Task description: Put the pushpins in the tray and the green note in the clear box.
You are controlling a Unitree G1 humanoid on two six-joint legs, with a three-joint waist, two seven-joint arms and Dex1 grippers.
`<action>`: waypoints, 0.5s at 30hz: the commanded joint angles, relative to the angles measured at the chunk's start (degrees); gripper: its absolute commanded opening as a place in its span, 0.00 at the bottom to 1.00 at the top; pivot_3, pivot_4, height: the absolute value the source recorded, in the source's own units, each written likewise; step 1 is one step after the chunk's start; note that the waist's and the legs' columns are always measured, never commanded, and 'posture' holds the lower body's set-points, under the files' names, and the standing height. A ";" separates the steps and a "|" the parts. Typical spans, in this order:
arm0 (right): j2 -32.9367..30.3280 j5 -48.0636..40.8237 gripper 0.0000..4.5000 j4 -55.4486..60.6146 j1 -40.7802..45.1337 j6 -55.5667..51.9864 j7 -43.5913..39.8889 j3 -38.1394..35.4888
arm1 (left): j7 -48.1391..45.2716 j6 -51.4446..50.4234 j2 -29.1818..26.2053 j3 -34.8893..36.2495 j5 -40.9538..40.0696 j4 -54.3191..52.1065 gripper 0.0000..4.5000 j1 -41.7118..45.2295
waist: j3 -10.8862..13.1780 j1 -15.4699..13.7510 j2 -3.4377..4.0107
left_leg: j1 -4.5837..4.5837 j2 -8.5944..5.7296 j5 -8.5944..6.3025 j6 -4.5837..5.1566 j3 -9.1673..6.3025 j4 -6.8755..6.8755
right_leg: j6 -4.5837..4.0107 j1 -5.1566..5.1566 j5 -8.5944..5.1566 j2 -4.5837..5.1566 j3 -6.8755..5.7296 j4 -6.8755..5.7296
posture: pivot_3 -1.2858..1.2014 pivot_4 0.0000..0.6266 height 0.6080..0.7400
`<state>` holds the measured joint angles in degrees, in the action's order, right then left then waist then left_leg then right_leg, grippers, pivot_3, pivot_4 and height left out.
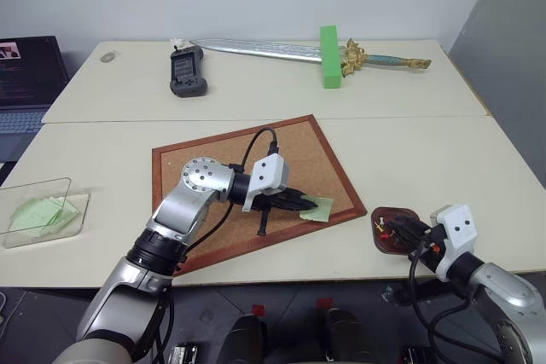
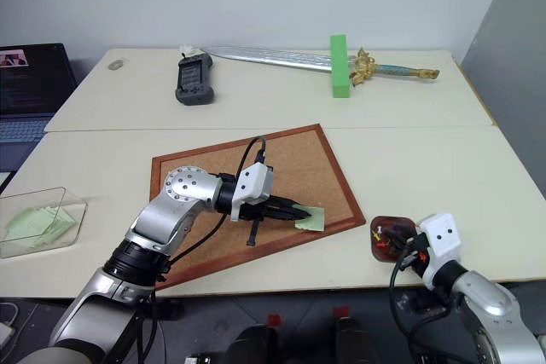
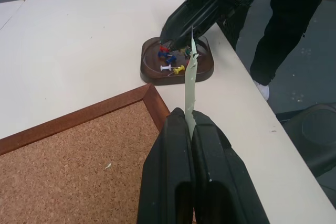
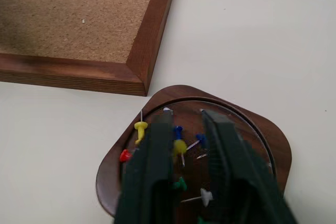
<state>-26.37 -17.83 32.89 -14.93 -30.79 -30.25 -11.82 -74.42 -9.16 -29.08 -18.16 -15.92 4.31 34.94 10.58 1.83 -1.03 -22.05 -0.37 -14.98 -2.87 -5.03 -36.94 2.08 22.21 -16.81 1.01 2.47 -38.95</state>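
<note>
The laptop (image 1: 30, 83) at nine o'clock runs off the frame edge — its screen text is illegible.

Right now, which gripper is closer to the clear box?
Left. The left gripper is over the corkboard, pinching the green note, partway toward the clear box at the table's left edge. The right gripper is over the tray, farther away.

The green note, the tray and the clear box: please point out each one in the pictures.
green note (image 1: 320, 209), left eye view, on the free part of the slip.
tray (image 4: 273, 142), right wrist view, on its brown rim.
clear box (image 1: 75, 210), left eye view, on its near right wall.
</note>
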 commanded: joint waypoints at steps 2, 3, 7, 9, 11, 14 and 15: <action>-0.59 0.35 0.35 -0.75 -0.26 2.27 -0.19 0.03 | 0.02 0.66 -0.35 1.09 0.33 -1.17 0.00 0.21 | 0.00 -0.01 0.00 | 0.00 0.00 0.00 0.00 -0.01 0.00 | 0.00 0.00 0.00 0.00 -0.01 0.00 | 0.52 0.24 1.00; -0.66 0.33 0.35 -0.82 -0.15 2.32 -0.20 -0.04 | 0.06 0.63 -0.37 1.19 0.35 -1.13 0.00 0.20 | 0.00 0.00 0.00 | 0.00 0.00 0.00 0.00 0.00 0.00 | 0.00 0.00 0.00 0.00 0.00 0.00 | 0.52 0.24 1.00; -1.17 -0.21 0.35 -0.07 0.01 2.20 -0.48 -0.86 | 0.39 0.31 -0.34 1.64 0.25 -1.03 0.00 0.08 | 0.00 0.00 0.00 | 0.00 0.00 0.00 0.00 0.00 -0.01 | 0.00 0.00 0.00 0.01 0.00 -0.02 | 0.52 0.24 1.00; -1.34 -0.53 0.35 0.32 -0.05 2.22 -0.57 -1.21 | 0.49 0.04 -0.31 1.79 0.06 -1.14 0.00 0.01 | 0.00 0.00 0.00 | 0.00 0.00 0.00 0.00 0.00 -0.01 | -0.01 0.00 0.00 0.01 0.00 -0.02 | 0.52 0.24 1.00; -2.13 -1.65 0.35 1.82 -0.22 2.35 -1.72 -2.04 | 0.55 -0.41 -0.34 2.05 -0.25 -1.39 0.00 -0.02 | 0.00 0.00 0.00 | 0.00 0.01 0.00 0.00 0.00 -0.01 | -0.01 0.00 0.00 0.01 0.00 -0.02 | 0.52 0.24 1.00; -5.59 -4.62 0.35 6.70 -1.67 3.73 -7.22 -2.71 | 0.90 -1.39 -0.50 3.17 -1.02 -1.21 0.00 0.26 | 0.00 0.01 0.01 | 0.00 0.01 0.00 0.00 0.00 -0.01 | -0.01 0.00 0.00 0.01 0.01 -0.03 | 0.52 0.24 1.00; -7.13 -5.56 0.35 8.38 -2.30 3.63 -9.05 -2.54 | 1.34 -2.37 -0.64 3.82 -1.41 -1.33 0.00 0.45 | 0.00 0.00 0.01 | 0.00 0.01 0.00 0.00 -0.01 -0.01 | 0.00 -0.01 0.00 0.01 -0.01 -0.03 | 0.52 0.24 1.00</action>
<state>-31.16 -20.42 35.66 -16.32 -28.91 -35.10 -12.92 -74.14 -10.17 -29.22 -17.16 -15.74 4.31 34.80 10.58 1.83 -1.03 -22.04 -0.37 -14.98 -2.86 -5.04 -36.95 2.08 22.20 -16.81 1.02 2.46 -38.98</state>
